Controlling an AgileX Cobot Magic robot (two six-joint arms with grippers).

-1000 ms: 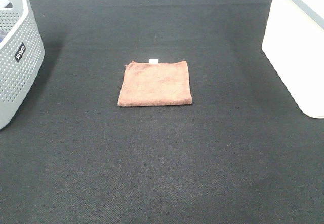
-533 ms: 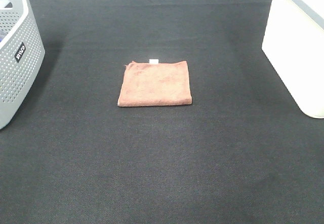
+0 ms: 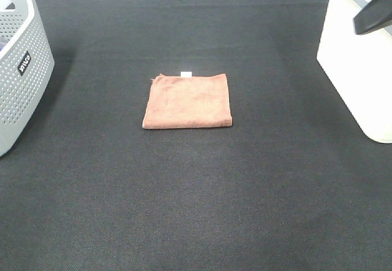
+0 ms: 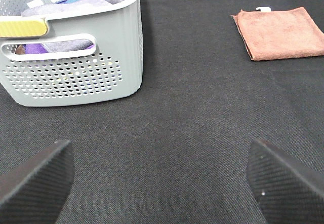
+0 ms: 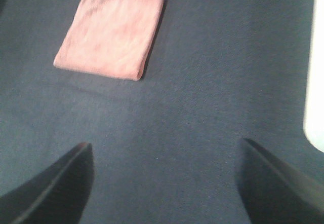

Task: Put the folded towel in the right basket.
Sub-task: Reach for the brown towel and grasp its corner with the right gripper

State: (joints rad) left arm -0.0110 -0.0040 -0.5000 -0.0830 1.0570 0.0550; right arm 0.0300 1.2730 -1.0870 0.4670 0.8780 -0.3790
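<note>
The folded brown towel (image 3: 188,101) lies flat on the black mat in the middle of the table, a small white tag at its far edge. It also shows in the left wrist view (image 4: 278,33) and the right wrist view (image 5: 111,31). The white right basket (image 3: 358,68) stands at the right edge. A dark part of my right gripper (image 3: 373,13) shows above that basket, well away from the towel. In its wrist view the right gripper (image 5: 162,183) is open and empty. My left gripper (image 4: 162,178) is open and empty, near the grey basket.
A grey perforated basket (image 3: 18,68) stands at the left edge; the left wrist view shows its wall (image 4: 76,77) and coloured cloths inside. The right basket's white wall (image 5: 315,82) edges the right wrist view. Black mat (image 3: 196,209) covers the table.
A dark part of my right gripper has come into the exterior view at the top right, above the white basket. The towel and baskets have not moved.
</note>
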